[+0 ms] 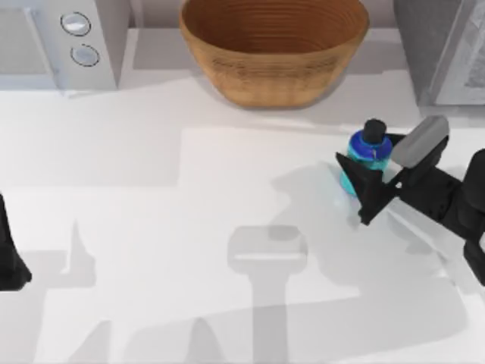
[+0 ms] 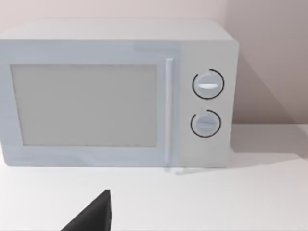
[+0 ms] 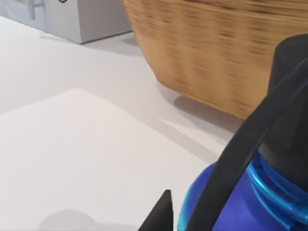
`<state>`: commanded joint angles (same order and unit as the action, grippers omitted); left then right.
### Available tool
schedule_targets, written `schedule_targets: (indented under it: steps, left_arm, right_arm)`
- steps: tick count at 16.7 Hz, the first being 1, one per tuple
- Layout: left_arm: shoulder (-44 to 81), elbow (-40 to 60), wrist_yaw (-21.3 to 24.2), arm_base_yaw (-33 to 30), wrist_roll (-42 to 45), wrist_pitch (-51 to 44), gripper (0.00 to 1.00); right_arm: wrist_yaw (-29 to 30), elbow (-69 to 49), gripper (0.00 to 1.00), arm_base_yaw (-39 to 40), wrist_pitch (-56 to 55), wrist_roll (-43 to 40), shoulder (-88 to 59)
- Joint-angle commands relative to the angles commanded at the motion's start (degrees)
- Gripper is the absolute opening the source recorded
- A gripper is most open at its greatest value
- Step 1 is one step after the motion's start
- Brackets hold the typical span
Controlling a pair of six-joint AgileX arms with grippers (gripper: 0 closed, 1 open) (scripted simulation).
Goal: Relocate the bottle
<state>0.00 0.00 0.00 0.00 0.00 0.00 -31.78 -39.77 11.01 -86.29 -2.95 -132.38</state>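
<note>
The bottle point(image 1: 364, 154) is small and cyan with a blue shoulder and a black cap. It stands at the table's right, in front of the woven basket. My right gripper point(image 1: 369, 162) is shut on the bottle, one finger on each side of its body. Close up in the right wrist view, the bottle's blue shoulder point(image 3: 240, 207) sits under the black cap, and a dark finger point(image 3: 231, 168) lies across it. My left gripper point(image 1: 9, 262) is parked at the table's left edge, open; one fingertip point(image 2: 96, 216) pokes into the left wrist view.
A wide woven basket point(image 1: 274, 45) stands at the back centre, close behind the bottle. A white microwave point(image 1: 64, 42) with two dials fills the back left corner, and a grey box point(image 1: 443, 49) stands at the back right. The white table point(image 1: 189, 227) spreads across the middle.
</note>
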Motion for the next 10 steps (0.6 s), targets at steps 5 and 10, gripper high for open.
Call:
schedule_targets:
  steps: [5,10]
  left_arm:
    - [0.0,0.0,0.0,0.0,0.0,0.0,1.00]
    - [0.0,0.0,0.0,0.0,0.0,0.0,1.00]
  right_arm:
    - [0.0,0.0,0.00,0.0,0.0,0.0,0.0]
    - [-0.4,-0.2,0.00,-0.4,0.5,-0.4,-0.1]
